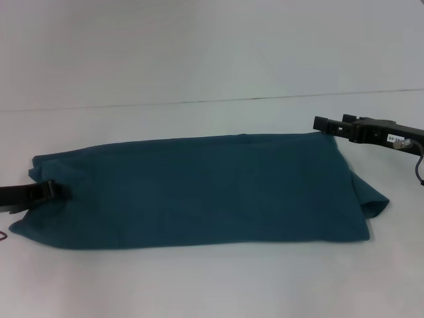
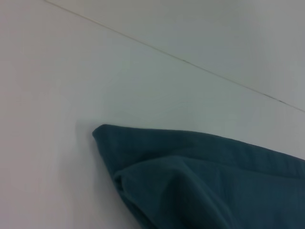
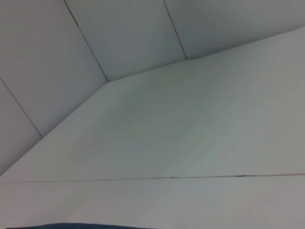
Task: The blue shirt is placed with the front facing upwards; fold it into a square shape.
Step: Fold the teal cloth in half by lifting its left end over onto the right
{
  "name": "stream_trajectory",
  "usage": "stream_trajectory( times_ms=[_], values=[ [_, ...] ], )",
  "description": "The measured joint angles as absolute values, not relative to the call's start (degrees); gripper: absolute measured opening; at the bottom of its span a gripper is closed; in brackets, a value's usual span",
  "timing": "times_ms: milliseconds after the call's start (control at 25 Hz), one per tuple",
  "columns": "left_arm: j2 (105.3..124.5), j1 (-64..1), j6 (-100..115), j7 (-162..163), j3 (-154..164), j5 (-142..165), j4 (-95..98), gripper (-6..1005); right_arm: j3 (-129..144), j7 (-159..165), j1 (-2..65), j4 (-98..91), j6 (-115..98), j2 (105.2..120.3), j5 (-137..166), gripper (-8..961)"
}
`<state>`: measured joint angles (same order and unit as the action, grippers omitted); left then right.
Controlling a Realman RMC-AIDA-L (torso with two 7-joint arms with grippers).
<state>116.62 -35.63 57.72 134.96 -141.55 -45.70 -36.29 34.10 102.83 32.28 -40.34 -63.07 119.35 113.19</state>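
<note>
table (image 1: 199, 59) beyond shirt (image 1: 199, 192) bare | front strip bare

Both grippers black, blocky; right gripper (image 1: 329, 124) bears small white label, thin dark cable trailing behind.

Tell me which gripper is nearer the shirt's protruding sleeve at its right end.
Right. The right gripper sits by the far right corner of the blue shirt, above that sleeve; the left gripper is at the opposite end.
</note>
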Motion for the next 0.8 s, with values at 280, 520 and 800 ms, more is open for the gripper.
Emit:
stream_trajectory(
  times_ms=[280, 520, 800],
  values=[
    [116.61, -35.09, 57.47, 134.98, -141.33, -45.71, -36.91, 106, 34.10, 102.83, 32.34, -40.43, -63.07, 119.35, 113.11, 916],
    [116.91, -33.08, 57.17, 135.62, -141.27, -45.71, -40.08, 105, 34.10, 102.83, 32.35, -40.41, -62.96, 119.35, 113.11, 917],
    [116.74, -31.75, 56.72, 135.65, -141.33, -45.39, -41.08, 106, 34.10, 102.83, 32.59, -40.36, -62.86, 119.35, 113.11, 917]
  ],
)
